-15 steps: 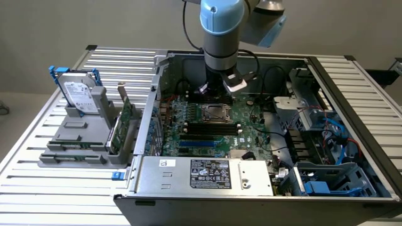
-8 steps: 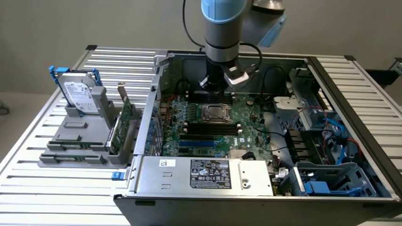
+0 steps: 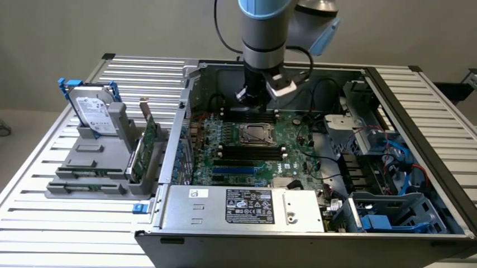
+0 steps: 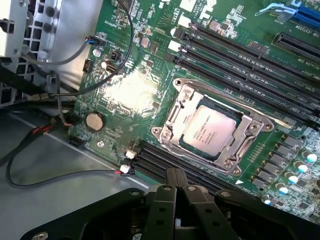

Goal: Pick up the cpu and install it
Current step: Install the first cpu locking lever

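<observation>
CPU seated, end effector empty

Starting at the exterior view's left, we see a hard drive (image 3: 95,109) and green cards (image 3: 147,146) racked on the worktop (image 3: 44,223), untouched. Moving right into the open case (image 3: 417,111), our end effector (image 4: 176,187) hovers over the motherboard (image 3: 291,162), fingers pressed together and holding nothing. The cpu (image 4: 209,128) already lies in its socket (image 4: 260,125), so we judge placement done; whether the latch is locked we cannot tell.

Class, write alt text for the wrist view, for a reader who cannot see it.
A silver cpu sits inside the metal socket frame on a green motherboard, with the gripper's black fingers pressed together nearby, holding nothing. Black memory slots run beside the socket, and a coin battery and loose cables lie near the board's edge.
</observation>
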Action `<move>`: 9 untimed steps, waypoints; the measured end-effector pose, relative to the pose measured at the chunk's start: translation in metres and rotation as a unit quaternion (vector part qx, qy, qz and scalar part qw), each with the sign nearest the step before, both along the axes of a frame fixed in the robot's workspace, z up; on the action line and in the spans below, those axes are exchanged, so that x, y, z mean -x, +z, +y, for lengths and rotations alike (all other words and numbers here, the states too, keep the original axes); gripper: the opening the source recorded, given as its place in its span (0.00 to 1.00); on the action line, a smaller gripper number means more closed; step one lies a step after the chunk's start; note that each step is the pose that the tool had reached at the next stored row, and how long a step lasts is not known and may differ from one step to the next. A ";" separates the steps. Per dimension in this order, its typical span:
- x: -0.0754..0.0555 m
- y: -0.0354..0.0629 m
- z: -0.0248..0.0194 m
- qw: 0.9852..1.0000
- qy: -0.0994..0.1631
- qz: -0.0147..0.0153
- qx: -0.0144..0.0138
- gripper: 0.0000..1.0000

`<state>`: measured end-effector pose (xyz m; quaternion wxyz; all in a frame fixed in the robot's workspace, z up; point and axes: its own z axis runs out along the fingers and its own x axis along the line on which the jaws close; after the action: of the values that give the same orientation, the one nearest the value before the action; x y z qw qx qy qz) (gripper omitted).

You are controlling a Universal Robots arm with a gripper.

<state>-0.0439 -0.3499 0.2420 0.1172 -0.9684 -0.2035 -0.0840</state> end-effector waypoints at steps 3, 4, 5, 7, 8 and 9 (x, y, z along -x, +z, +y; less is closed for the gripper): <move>0.000 0.0039 -0.0031 1.000 -0.003 0.000 0.000 0.11; 0.001 0.0048 -0.0043 1.000 -0.004 0.000 0.000 0.11; 0.001 0.0052 -0.0058 1.000 -0.004 0.000 0.000 0.11; 0.002 0.0058 -0.0095 1.000 -0.004 0.000 0.000 0.11; 0.003 0.0060 -0.0107 1.000 -0.004 0.000 0.000 0.11; 0.004 0.0064 -0.0134 1.000 -0.004 0.000 0.000 0.11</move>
<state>-0.0479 -0.3633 0.2484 0.1169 -0.9693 -0.1993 -0.0845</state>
